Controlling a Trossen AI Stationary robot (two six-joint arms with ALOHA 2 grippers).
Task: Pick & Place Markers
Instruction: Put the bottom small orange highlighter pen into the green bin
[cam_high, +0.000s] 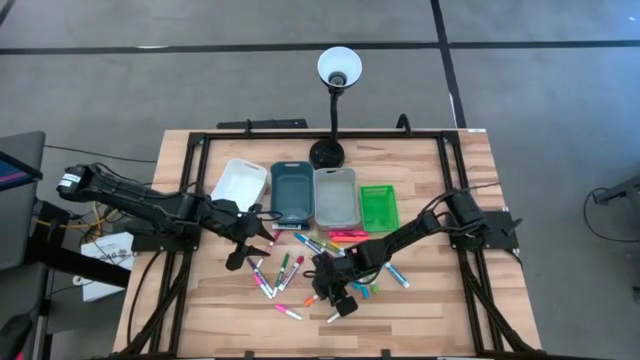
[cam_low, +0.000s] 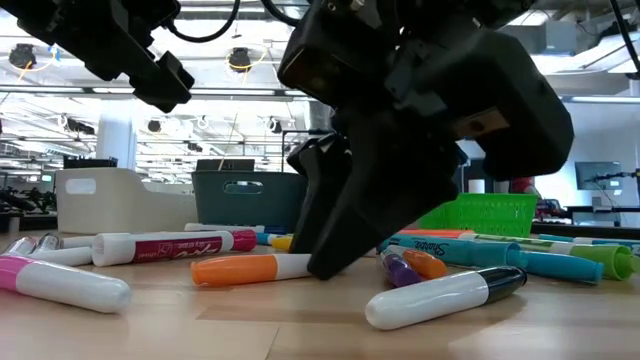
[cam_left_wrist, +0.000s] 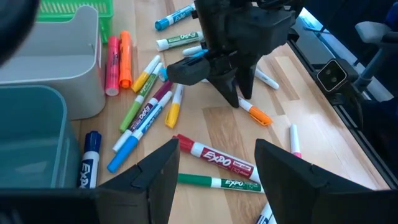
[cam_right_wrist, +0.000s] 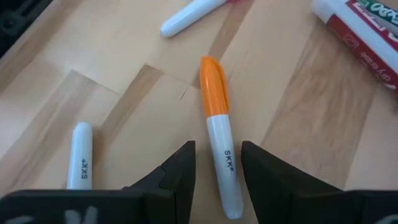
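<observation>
Right gripper is down at the table with its fingers apart, straddling the white barrel of an orange-capped marker. Not clamped yet; in the right wrist view there's bare wood showing on both sides of the barrel. In the high view that gripper sits at about 6 o'clock from the four trays, at the near edge of the marker pile.

Working outward: another white marker lies just beside it, well clear of the fingers, and a red Expo marker lies a bit further out. The rest of the markers are scattered between the two arms. The left gripper hovers half open at about 9 o'clock from the pile, holding nothing.

The trays: white tray, blue tray, grey tray, green tray, lined up at 12 o'clock from the mess.

What could go wrong, I reckon: the marker is round and slick, so if the fingers close off-centre it may roll or squirt out. It's also gripped toward the tail end, so it could droop cap-down when lifted.
</observation>
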